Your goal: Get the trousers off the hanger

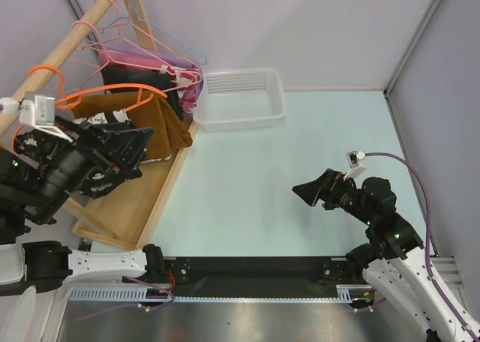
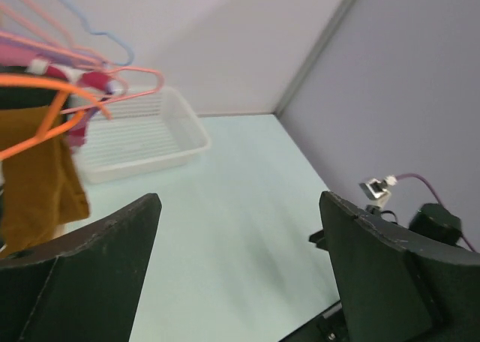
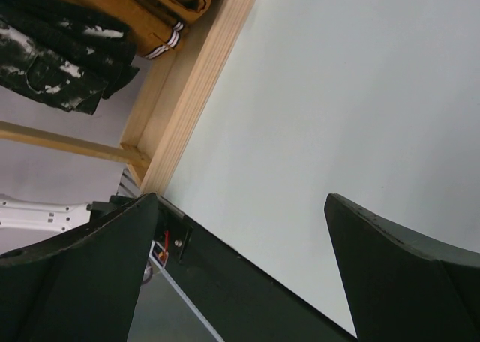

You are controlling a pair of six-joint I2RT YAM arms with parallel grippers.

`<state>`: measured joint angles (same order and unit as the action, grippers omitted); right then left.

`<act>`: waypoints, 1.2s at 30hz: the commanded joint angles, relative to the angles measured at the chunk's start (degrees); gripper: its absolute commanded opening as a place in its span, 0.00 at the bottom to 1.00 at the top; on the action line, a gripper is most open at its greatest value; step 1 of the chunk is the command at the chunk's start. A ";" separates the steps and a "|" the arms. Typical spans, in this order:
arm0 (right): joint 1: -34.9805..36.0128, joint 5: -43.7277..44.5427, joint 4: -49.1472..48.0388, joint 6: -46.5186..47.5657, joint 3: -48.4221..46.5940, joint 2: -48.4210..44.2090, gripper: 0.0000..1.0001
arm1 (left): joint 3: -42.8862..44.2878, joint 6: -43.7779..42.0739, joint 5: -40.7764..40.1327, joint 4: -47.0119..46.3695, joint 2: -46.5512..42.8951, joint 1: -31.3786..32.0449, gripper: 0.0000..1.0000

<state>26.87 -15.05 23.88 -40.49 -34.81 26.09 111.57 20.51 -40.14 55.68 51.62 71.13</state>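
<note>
The rust-brown trousers [image 1: 161, 124] are hanging behind the orange hanger [image 1: 112, 94] on the wooden rack [image 1: 169, 184] at the far left, with their long axis pointing downward. The black printed trousers [image 3: 60, 64] are hanging just beside them. Your left arm [image 1: 67, 169] is much nearer. The left jaws are gaping wide and empty, and the brown cloth is lying just beside them on the far side, not between them. The right jaws, released too, are hovering well apart over the table [image 1: 247, 169].
</note>
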 commanded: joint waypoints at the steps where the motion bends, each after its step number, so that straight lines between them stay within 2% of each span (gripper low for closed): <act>1: 0.37 -4.55 -7.17 0.06 0.18 3.35 1.00 | -2.75 3.30 -12.49 7.15 -2.74 0.15 0.92; 5: 3.62 -6.31 -12.26 3.13 -2.36 9.14 1.00 | -7.93 4.97 -19.35 8.39 -4.76 0.15 0.92; 8: 9.67 -4.38 -15.70 10.32 -8.24 16.52 1.00 | -10.57 5.50 -22.25 8.22 -5.65 0.06 0.92; 9: 11.17 -2.90 -16.23 12.52 -10.43 21.59 1.00 | -11.02 5.33 -22.61 8.04 -5.56 0.06 0.92; 12: 15.22 -2.70 -18.50 20.35 -20.10 29.26 1.00 | -12.60 5.41 -23.75 7.95 -5.21 -0.03 0.93; 17: 17.86 -9.11 -25.35 27.73 -36.27 44.29 1.00 | -15.15 3.48 -26.13 5.58 -4.51 -0.03 0.95; 24: 22.07 -16.59 -28.98 30.02 -55.43 59.24 1.00 | -14.89 -1.88 -22.10 -3.54 -7.58 -0.03 0.95; 30: 23.57 -17.38 -30.30 29.51 -70.97 71.63 0.97 | -11.46 -0.47 -19.01 -1.45 -3.11 -0.03 0.96; 36: 24.89 -20.54 -26.78 29.15 -85.14 82.44 0.90 | -7.78 -2.58 -17.52 -2.68 0.67 -0.56 1.00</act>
<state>50.89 -32.40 -3.29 -11.81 -111.98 103.94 100.55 20.56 -59.64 54.50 48.53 71.11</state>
